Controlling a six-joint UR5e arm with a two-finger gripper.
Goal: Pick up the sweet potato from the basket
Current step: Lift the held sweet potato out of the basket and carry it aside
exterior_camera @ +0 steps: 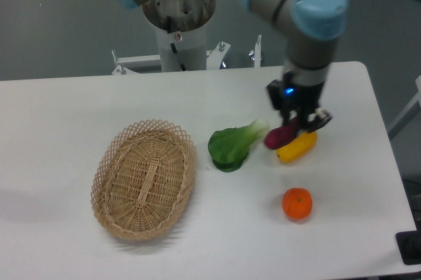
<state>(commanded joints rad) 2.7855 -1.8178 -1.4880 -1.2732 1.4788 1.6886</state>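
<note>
The gripper is carrying the sweet potato, holding it high above the worktop. The bok choy is lying beside the yellow vegetable, the wicker basket well apart to the left.

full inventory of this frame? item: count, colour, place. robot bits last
basket: 1, tan wicker, left of table centre, nothing inside it
leafy green vegetable: 1, green with pale stem, table centre, right of the basket
sweet potato: 1, dark reddish-purple, between the gripper fingers, outside the basket, high above the table
yellow vegetable: 1, yellow, on the table under the gripper
orange fruit: 1, orange, front right of the table
table: 1, white
gripper: 1, dark, two fingers, closed around the sweet potato
arm: 1, grey with light blue joint caps, reaching down from above
</note>
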